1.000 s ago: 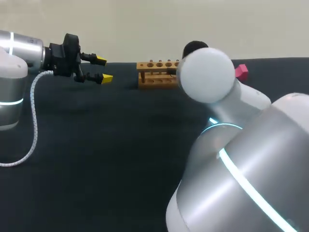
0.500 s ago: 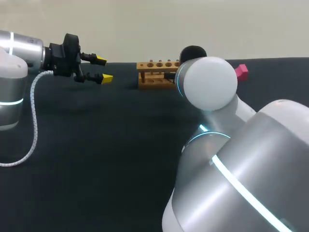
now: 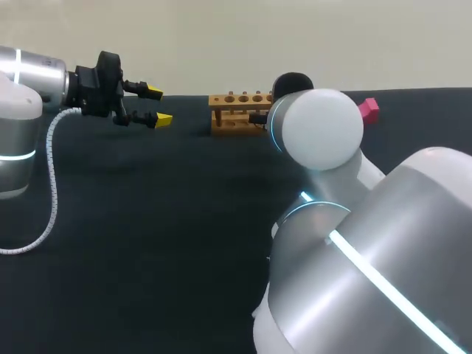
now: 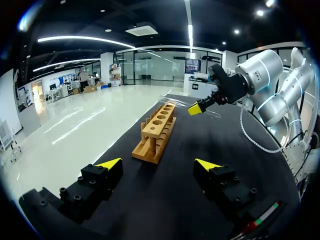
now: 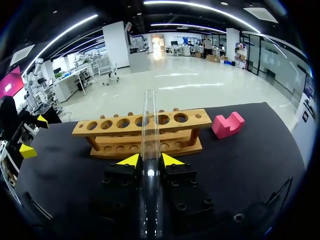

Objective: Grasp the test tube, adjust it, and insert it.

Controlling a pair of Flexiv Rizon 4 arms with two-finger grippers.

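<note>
The tube (image 5: pixel 149 112) looks like clear, thin-walled glass: light, stiff, slippery and easy to crack. I judge it wants a gentle, even squeeze on the straight wall, not at the rim or the rounded end. The right gripper (image 5: pixel 149 161) has it that way, fingers nearly together and pinching it from both sides partway along, with a long stretch running out ahead of the tips and the rest back under the wrist. The tube lies along the fingers, roughly level, pointing at the rack (image 5: pixel 145 131) just ahead, so it would need tipping upright to enter a hole. The right arm (image 3: pixel 324 133) reaches far across toward the rack. The left gripper (image 4: pixel 159 165) hangs wide open and empty, facing the rack's end from well back.
</note>
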